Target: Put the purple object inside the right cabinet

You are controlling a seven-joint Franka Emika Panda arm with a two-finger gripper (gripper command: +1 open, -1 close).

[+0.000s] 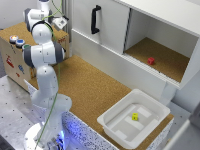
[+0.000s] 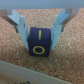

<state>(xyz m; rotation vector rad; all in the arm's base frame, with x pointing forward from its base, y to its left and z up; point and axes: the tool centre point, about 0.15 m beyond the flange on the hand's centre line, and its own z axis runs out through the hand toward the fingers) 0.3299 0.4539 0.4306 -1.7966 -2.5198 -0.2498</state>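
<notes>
Between the fingers of the gripper [image 2: 40, 35] sits the purple block [image 2: 39, 43], resting on cork, the jaws set against its sides. I judge this the grasp step. Next it needs lifting and carrying into the right cabinet [image 1: 165, 57].

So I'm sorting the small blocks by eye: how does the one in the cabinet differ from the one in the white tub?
The block in the cabinet is red; the block in the tub is yellow. The red one sits on the cork-brown floor of the open cabinet, the yellow one on the white bottom of the tub. The red one lies higher up, on the shelf; the yellow one is down at counter level. Both are small, cube-like, and lie loose.
</notes>
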